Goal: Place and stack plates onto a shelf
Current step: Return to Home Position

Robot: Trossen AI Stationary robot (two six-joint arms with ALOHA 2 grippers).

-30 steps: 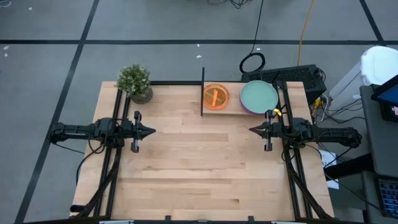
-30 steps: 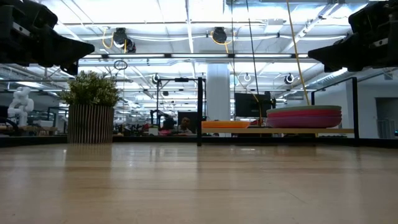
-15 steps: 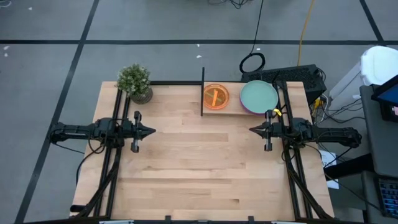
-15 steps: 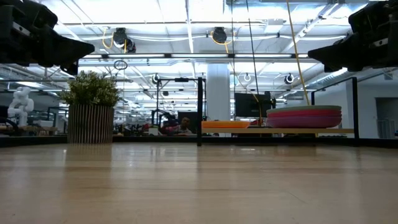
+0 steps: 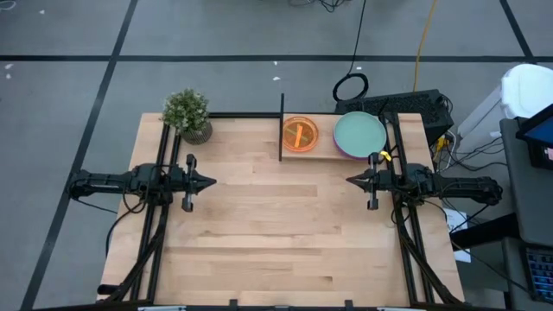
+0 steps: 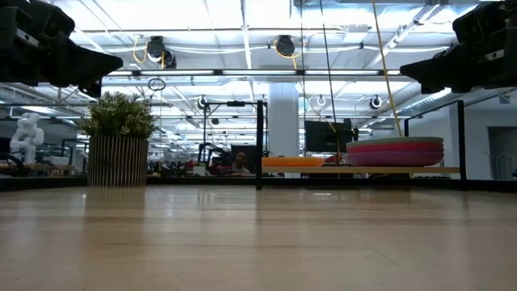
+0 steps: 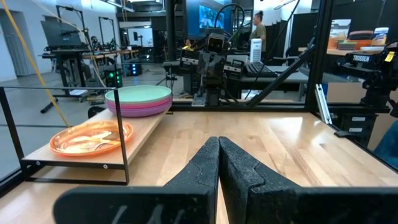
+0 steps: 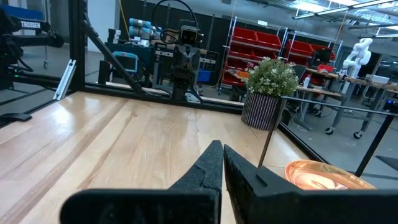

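The shelf [image 5: 324, 155], a low light-wood board with a black upright panel [image 5: 281, 130] at its left end, stands at the table's far edge. On it lie a stack of translucent plates with orange on top [image 5: 300, 135] and a stack of larger plates with pale teal on top [image 5: 359, 134], magenta and purple below [image 6: 395, 153]. My left gripper [image 5: 212, 182] is shut and empty, held above the table's left side. My right gripper [image 5: 349, 180] is shut and empty, above the table's right side, near the teal stack.
A potted plant [image 5: 187, 114] stands at the table's far left corner. Black frame rails [image 5: 164, 155] run along the left and right sides [image 5: 397, 147]. The wide middle of the wooden tabletop [image 5: 276, 225] lies between the two arms.
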